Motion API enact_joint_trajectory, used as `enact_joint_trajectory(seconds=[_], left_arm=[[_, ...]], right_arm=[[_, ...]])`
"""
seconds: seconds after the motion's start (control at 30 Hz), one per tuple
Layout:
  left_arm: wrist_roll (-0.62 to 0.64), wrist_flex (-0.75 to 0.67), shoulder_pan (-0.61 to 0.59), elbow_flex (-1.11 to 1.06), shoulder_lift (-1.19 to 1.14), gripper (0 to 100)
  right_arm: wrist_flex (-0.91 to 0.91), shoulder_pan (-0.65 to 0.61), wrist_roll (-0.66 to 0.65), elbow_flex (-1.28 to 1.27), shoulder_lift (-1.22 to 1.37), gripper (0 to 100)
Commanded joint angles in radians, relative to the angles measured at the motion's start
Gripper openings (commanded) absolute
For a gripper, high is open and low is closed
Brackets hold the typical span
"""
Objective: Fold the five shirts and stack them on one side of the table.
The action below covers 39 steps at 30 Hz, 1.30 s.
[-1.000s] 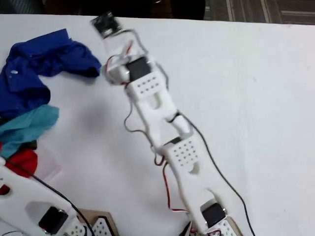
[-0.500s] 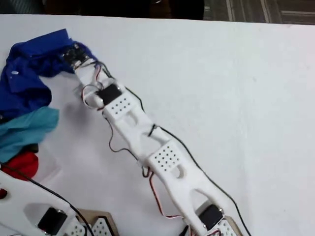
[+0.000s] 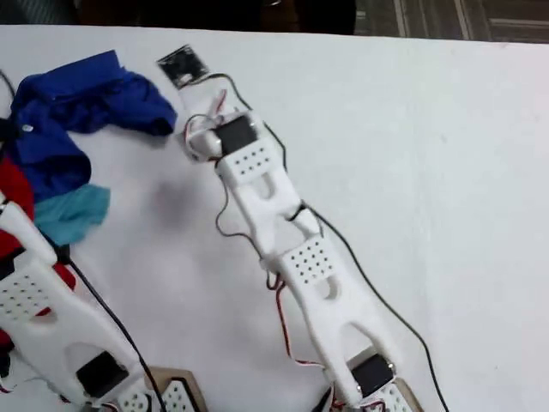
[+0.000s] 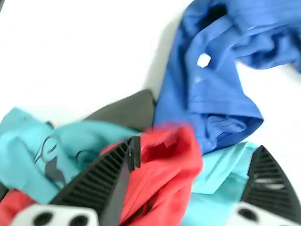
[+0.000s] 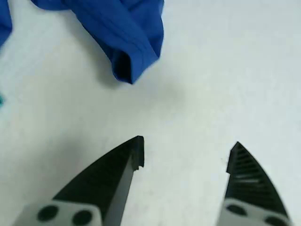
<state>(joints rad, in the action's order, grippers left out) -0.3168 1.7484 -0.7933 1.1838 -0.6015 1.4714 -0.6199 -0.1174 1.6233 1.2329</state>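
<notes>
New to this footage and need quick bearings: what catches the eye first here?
A crumpled heap of shirts lies on the left arm's side of the white table: blue shirt, teal shirt, red shirt. The left gripper hangs over the red one, jaws open. The right gripper, also open, hovers over bare table beside the blue sleeve.

This looks like a robotics lab or a hobby workshop bench rather than a home. A plain white table [image 3: 446, 172] carries two white plastic arms [image 3: 283, 232] with bare black motors [image 3: 371, 374], loose red wires [image 3: 283, 330] and a black cable [image 3: 386, 300] running along them. The arms stand on small wooden bases [image 3: 176, 390] at the near edge. Past the far edge shows a strip of dark plank floor [image 3: 480, 17]. A loose heap of coloured shirts [image 3: 77, 112] lies at one corner.
</notes>
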Motion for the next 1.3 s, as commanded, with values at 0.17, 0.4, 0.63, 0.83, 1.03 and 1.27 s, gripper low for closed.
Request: enact_joint_trajectory(seconds=[0.17,0.4,0.63,0.83,1.03,1.27], left_arm=[[-0.207,0.028,-0.026,-0.131,-0.025,37],[-0.048,-0.203,0.052,-0.136,-0.087,37],[-0.043,-0.347,0.117,-0.128,-0.308,37],[-0.043,-0.460,0.146,-0.127,-0.434,37],[-0.048,-0.425,0.232,-0.127,-0.446,23],[-0.044,-0.316,0.376,-0.127,-0.376,2]], right_arm=[[0.142,0.059,-0.003,0.043,-0.186,28.6],[0.208,0.054,-0.003,0.043,-0.217,28.6],[0.263,0.077,-0.003,0.043,-0.217,28.6],[0.277,0.101,-0.003,0.043,-0.216,28.6],[0.277,0.102,-0.003,0.043,-0.216,28.6],[0.277,0.130,-0.003,0.043,-0.217,28.6]])
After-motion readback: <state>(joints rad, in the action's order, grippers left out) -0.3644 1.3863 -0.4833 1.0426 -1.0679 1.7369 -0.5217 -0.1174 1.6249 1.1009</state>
